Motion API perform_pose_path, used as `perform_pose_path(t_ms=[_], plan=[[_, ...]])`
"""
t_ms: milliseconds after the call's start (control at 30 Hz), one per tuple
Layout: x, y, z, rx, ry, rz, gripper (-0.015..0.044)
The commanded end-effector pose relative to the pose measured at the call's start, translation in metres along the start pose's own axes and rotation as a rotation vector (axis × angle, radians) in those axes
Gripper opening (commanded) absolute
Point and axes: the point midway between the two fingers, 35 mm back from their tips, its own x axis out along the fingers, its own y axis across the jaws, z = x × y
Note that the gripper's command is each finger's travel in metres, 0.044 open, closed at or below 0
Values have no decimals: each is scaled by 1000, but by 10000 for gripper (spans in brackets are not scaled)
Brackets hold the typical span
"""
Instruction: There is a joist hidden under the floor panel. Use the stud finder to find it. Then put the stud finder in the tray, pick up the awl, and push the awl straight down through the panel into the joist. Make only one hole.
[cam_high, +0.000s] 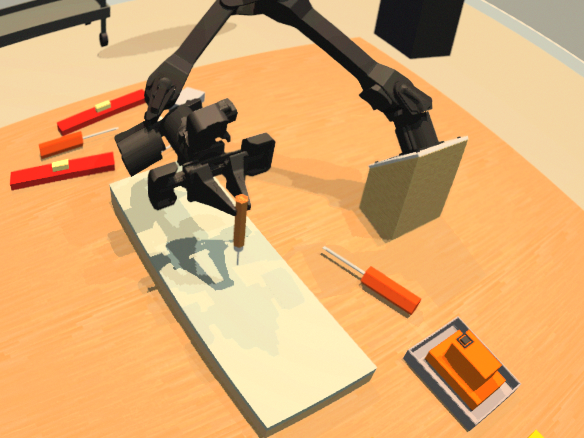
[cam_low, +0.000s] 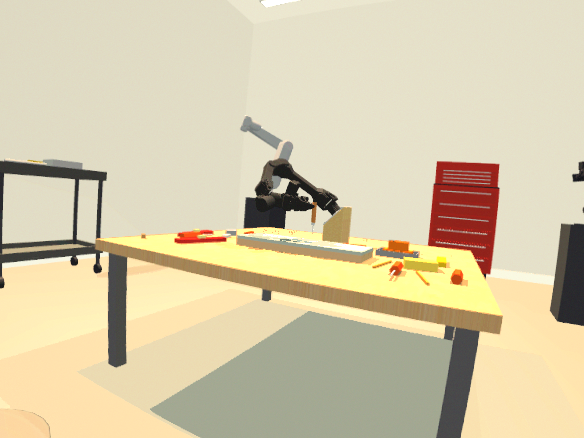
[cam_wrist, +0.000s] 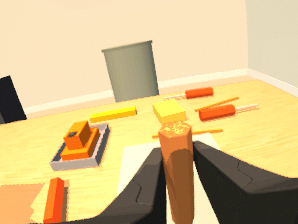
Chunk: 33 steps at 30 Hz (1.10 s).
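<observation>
My gripper (cam_high: 241, 206) (cam_low: 313, 205) (cam_wrist: 176, 151) is shut on the awl (cam_high: 240, 227) (cam_low: 313, 215) (cam_wrist: 178, 175), holding its brown handle. The awl stands about upright with its metal tip down. In the exterior view the tip hangs in the air above the level of the pale floor panel (cam_high: 305, 350) (cam_low: 350, 254) (cam_wrist: 134, 159). No hole shows in the visible part of the panel top; part is shaded or behind the gripper. The orange stud finder (cam_high: 462, 362) (cam_low: 398, 246) (cam_wrist: 77, 136) lies in the grey tray (cam_high: 434, 387) (cam_low: 386, 253) (cam_wrist: 75, 164).
A tan angled block (cam_high: 415, 195) (cam_low: 337, 229) stands beside the panel. A red-orange screwdriver (cam_high: 391, 290) (cam_wrist: 54, 201) lies between it and the tray. Two red levels (cam_high: 85, 171) (cam_high: 116, 109) and another screwdriver (cam_high: 61, 144) lie at the far left. A yellow block (cam_wrist: 169, 111) lies beyond the panel in the wrist view.
</observation>
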Motion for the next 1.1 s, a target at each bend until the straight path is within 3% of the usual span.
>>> perform_pose_path(t_ms=[0,1067], plan=[[0,0,-5,-4,0,-2,0],[4,0,-46,-4,1,-2,0]])
